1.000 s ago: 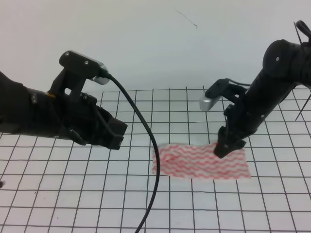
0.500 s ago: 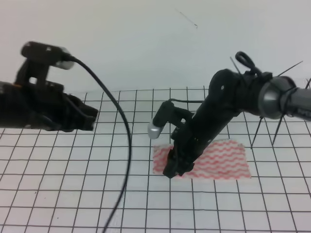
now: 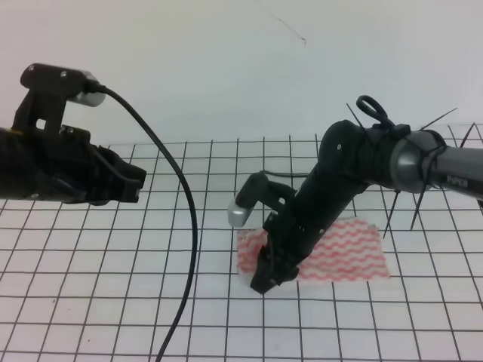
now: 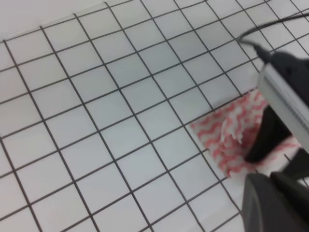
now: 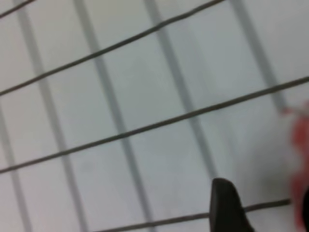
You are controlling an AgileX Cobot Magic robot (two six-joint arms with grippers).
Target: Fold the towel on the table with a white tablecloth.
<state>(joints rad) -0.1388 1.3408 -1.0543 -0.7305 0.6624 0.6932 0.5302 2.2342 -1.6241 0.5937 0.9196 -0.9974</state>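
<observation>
Two black arms [image 3: 339, 188] — silver-capped wrist cameras [image 3: 240, 213], black cable [image 3: 181, 249], grey forearm sleeve

- Towel [image 3: 343, 253]: thin soft cloth, matt, printed with red-pink wavy stripes on white; slight rumpling is seen at its left end in the left wrist view.
- Tablecloth [image 3: 113, 302]: white, matt, smooth-lying, printed with thin black grid lines; the desk beneath is fully covered.
- Right tool [image 3: 266, 280]: matt black, plastic-looking housing.
- Right arm [image 3: 423, 162]: a satin grey, metal-looking cylindrical section is noted.
- Left tool [image 3: 124, 185]: matt black casing; a smooth black cable [image 3: 189, 249] is attached.
</observation>
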